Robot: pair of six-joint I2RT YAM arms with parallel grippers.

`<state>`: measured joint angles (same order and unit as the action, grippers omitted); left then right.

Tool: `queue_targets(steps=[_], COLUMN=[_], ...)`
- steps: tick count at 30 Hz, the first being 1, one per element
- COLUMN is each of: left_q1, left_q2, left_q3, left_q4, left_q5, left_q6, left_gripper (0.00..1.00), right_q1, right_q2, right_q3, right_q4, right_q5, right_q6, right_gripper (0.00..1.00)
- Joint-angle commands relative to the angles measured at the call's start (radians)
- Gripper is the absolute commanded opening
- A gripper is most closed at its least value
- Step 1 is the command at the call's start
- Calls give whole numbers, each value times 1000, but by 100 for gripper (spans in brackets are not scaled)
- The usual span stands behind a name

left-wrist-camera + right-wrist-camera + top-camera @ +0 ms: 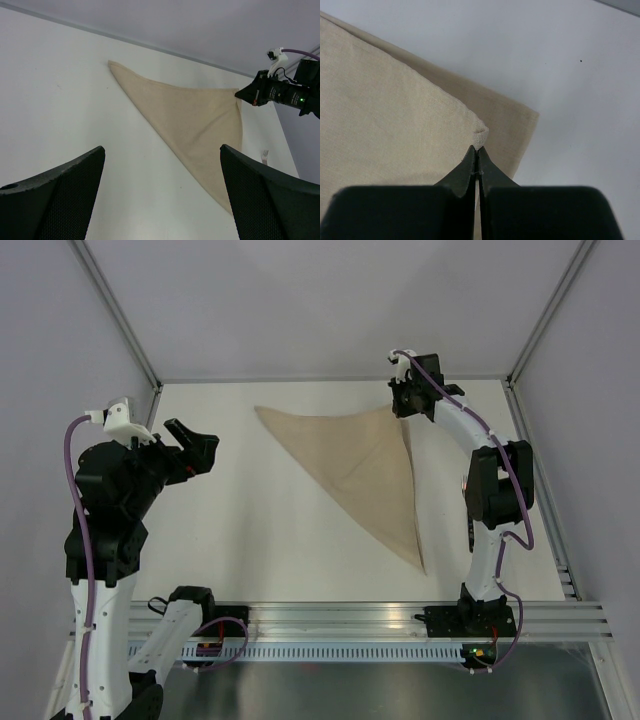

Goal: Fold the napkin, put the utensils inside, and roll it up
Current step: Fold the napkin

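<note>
The beige napkin (365, 475) lies on the white table (250, 540) folded into a triangle, one point far left, one near. My right gripper (402, 405) is shut on the napkin's far right corner (481, 134), the top layer pinched just above the layer beneath. In the left wrist view the napkin (195, 120) and that right gripper (246, 93) show ahead. A fork lies partly hidden on the table, clear of the napkin's right edge. My left gripper (195, 445) hovers open at the left, well apart from the cloth, nothing between its fingers (65, 190).
Grey walls enclose the table on three sides. An aluminium rail (350, 618) with the arm bases runs along the near edge. The right arm (495, 490) stands over the table's right side.
</note>
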<state>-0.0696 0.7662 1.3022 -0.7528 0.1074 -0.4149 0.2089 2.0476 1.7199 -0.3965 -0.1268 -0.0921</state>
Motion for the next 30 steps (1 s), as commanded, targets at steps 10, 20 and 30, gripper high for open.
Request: queue_targets(steps=[10, 20, 30], left_q1=[2, 1, 1], left_q2=[7, -2, 1], left_q3=[-12, -35, -151], left_q4=[35, 36, 102], left_q5=[21, 18, 32], left_q6=[-19, -19, -48], left_gripper=[100, 100, 100], right_q1=[-25, -26, -25], right_q2=[13, 74, 163], right_q3=[38, 50, 196], right_q4=[24, 13, -68], right_q5=[0, -2, 85], right_q6=[18, 8, -6], right_gripper=[1, 7, 75])
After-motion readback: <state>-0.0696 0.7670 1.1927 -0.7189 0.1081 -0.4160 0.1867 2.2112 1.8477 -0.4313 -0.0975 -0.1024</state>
